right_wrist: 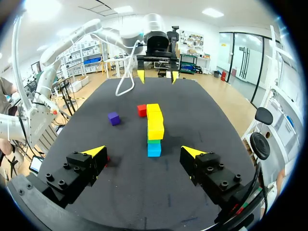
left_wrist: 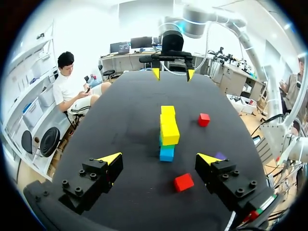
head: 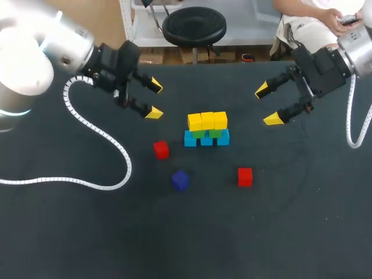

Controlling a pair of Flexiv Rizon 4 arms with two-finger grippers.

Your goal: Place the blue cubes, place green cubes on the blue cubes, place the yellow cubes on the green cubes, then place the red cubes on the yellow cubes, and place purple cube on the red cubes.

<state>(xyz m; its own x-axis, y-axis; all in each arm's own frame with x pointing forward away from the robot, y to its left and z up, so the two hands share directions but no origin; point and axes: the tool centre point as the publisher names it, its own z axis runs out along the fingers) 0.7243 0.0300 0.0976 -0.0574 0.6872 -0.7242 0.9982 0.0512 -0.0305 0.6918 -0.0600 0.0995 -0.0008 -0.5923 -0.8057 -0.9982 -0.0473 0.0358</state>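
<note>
**Both grippers spread wide beside a three-tier stack**

Nearest the robot, three loose cubes lie well apart on the dark desk (head: 290, 221). The purple cube (head: 180, 180) is closest. The right red cube (head: 244, 176) sits almost level with it toward the right arm's side. The left red cube (head: 161, 149) is a little farther out.

Just beyond them, mid-desk, stands the stack (head: 207, 130). Three blue cubes (head: 206, 140) form a row on the desk, two green cubes (head: 215, 133) rest on those, and three yellow cubes (head: 207, 120) run across the top.

Farther out still, one on each side of the stack and apart from it, are the two grippers. The left gripper (head: 154, 99) comes in from the left with its fingers spread wide and nothing between them. The right gripper (head: 266, 104) faces it from the right, also spread and empty.

In the left wrist view the stack stands end-on, ahead of the gap between the fingers. The left red cube is nearer than the stack, and the purple cube peeks out from behind one finger. In the right wrist view the stack again stands ahead between the fingers, and the purple cube lies off to one side beyond it.
</note>
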